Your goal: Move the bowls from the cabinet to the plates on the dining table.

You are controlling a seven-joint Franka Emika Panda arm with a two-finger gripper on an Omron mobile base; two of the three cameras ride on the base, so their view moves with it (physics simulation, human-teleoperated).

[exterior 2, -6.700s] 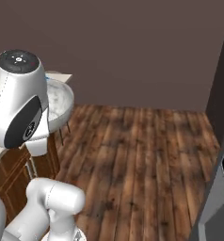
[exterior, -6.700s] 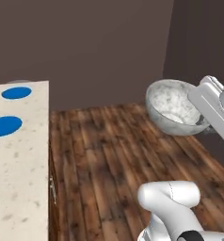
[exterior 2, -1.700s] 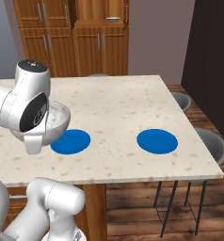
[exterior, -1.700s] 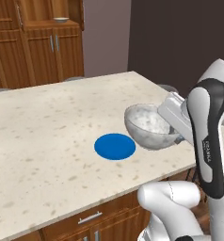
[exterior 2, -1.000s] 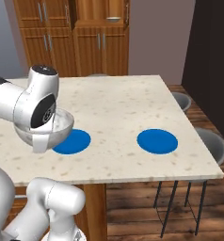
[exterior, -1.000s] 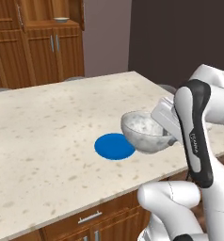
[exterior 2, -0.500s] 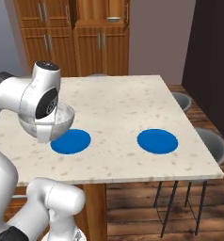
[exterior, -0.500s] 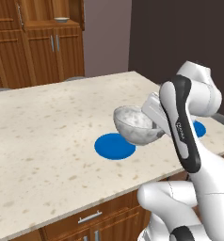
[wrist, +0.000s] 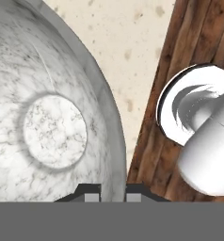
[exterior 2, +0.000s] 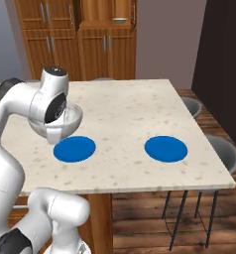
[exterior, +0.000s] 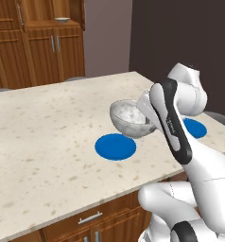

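Risk: the marbled bowl [exterior: 130,118] is held by its rim alone and hangs above the table [exterior: 38,137], just right of the near plate [exterior: 115,146]; released here it would likely drop off-centre, tip on the plate's edge or strike the stone. The pincer [wrist: 110,194] is clamped on the bowl's wall, one tip inside, one outside; the second plate [exterior 2: 165,148] lies well apart to the right; the beige bowl [exterior 2: 120,20] sits on the cabinet [exterior 2: 90,44] shelf.

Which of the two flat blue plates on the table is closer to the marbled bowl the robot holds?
The flat round blue plate on the left in the right base view, just beside the grey-white marbled bowl. The other blue plate lies farther right.
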